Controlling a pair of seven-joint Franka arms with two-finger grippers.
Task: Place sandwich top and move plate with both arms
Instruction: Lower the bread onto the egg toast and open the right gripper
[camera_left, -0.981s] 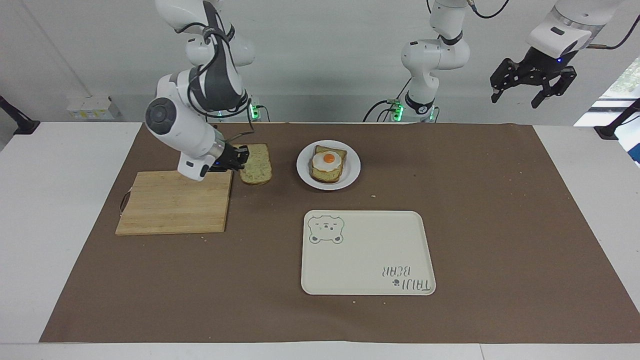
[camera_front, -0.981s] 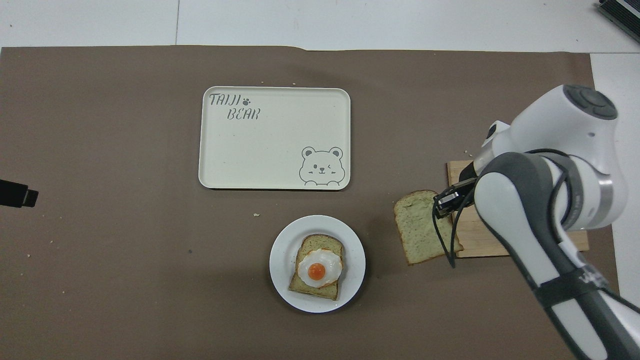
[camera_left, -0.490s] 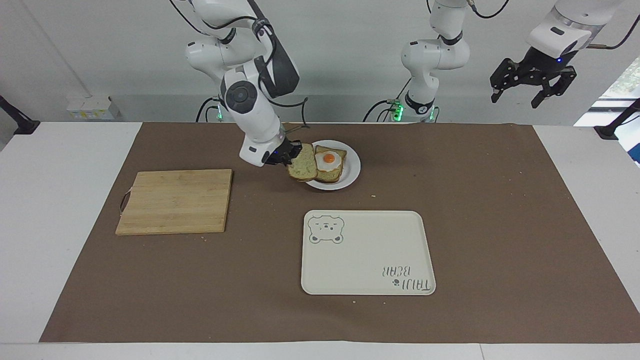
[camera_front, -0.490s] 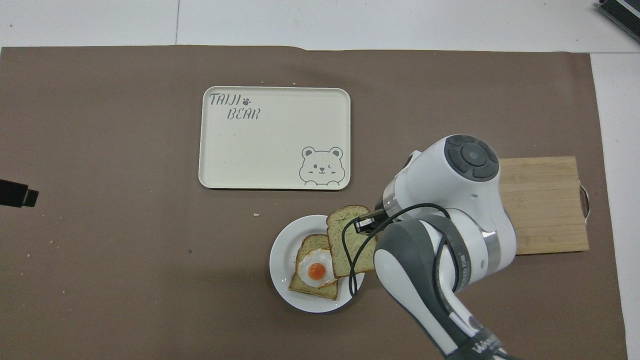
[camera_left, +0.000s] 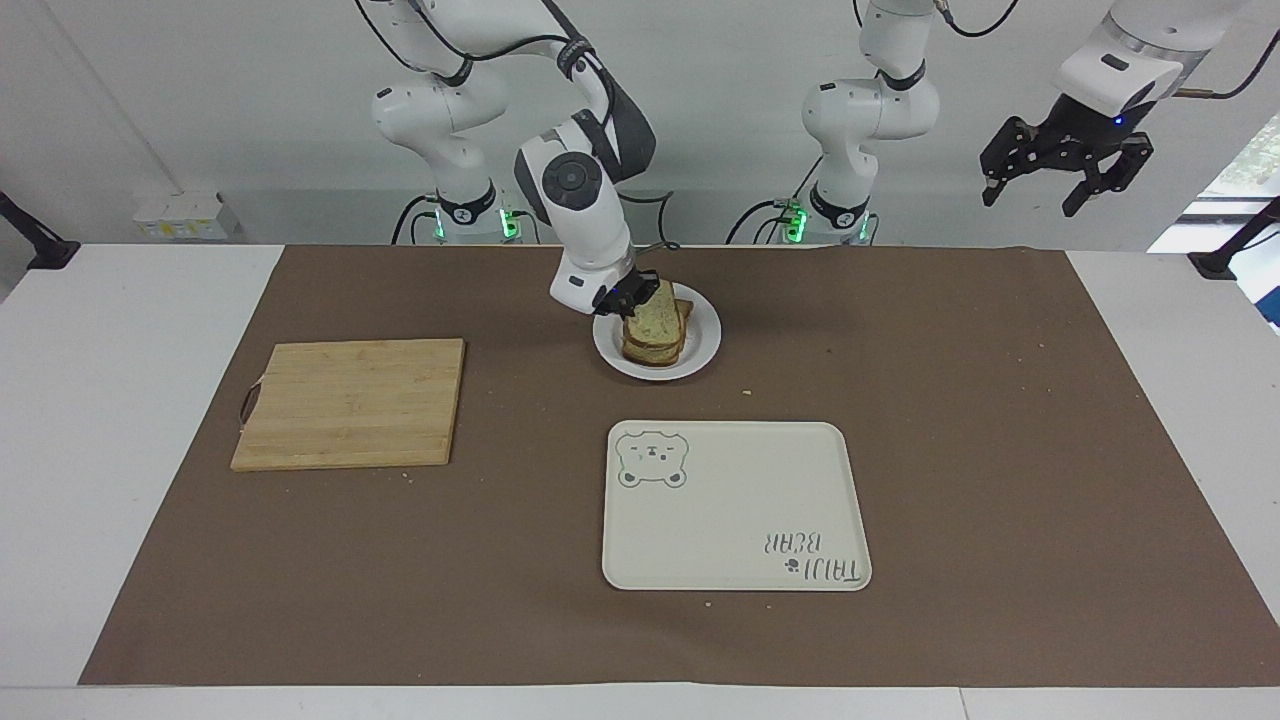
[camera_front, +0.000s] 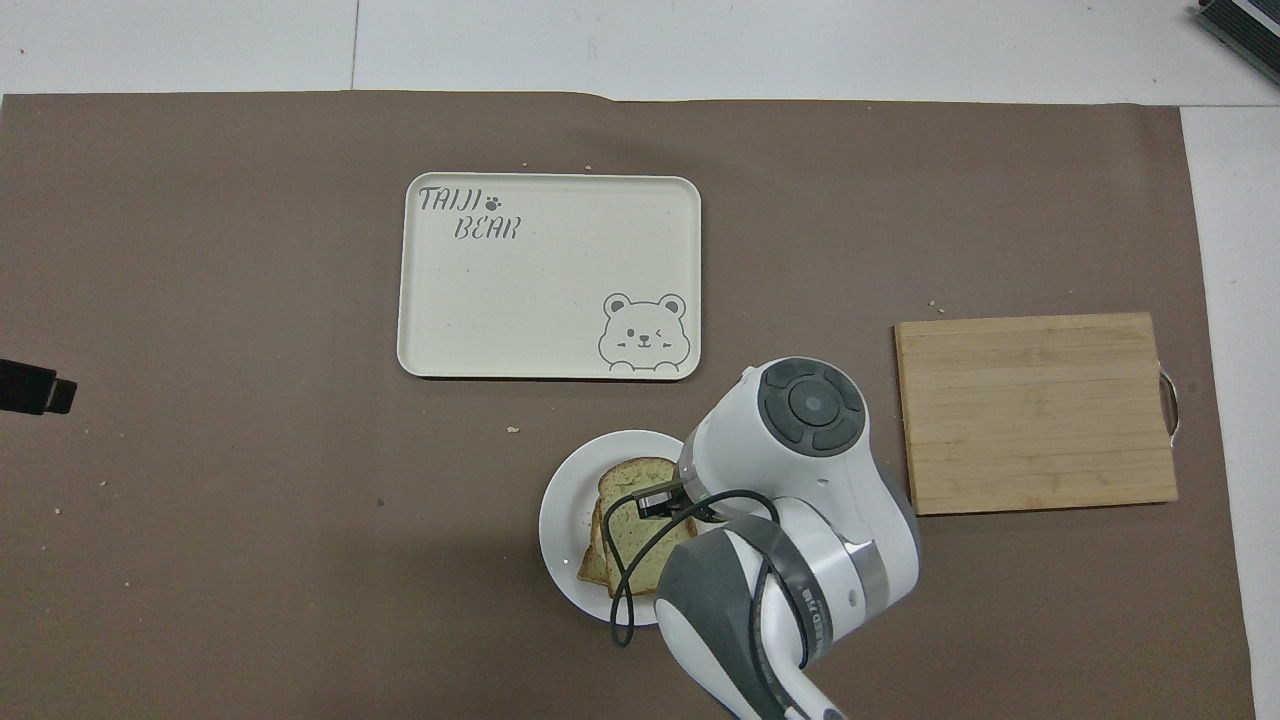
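Observation:
The sandwich top (camera_left: 655, 318), a pale speckled slice, lies tilted over the egg-topped bread on the small white plate (camera_left: 706, 345). The egg is hidden under it. My right gripper (camera_left: 632, 292) is shut on the slice's edge that is toward the right arm's end, just above the plate. In the overhead view the slice (camera_front: 635, 515) covers the lower bread on the plate (camera_front: 558, 510), and the right arm hides the part of the plate under it; the right gripper (camera_front: 660, 500) shows as a dark tip. My left gripper (camera_left: 1065, 180) waits high beside the table, fingers spread and empty.
A cream tray with a bear drawing (camera_left: 735, 505) (camera_front: 550, 275) lies farther from the robots than the plate. A bare wooden cutting board (camera_left: 350, 400) (camera_front: 1035, 410) lies toward the right arm's end. A brown mat covers the table.
My right gripper carried the sandwich top from beside the cutting board across to the plate and brought it down over the egg bread. The left arm has not moved.

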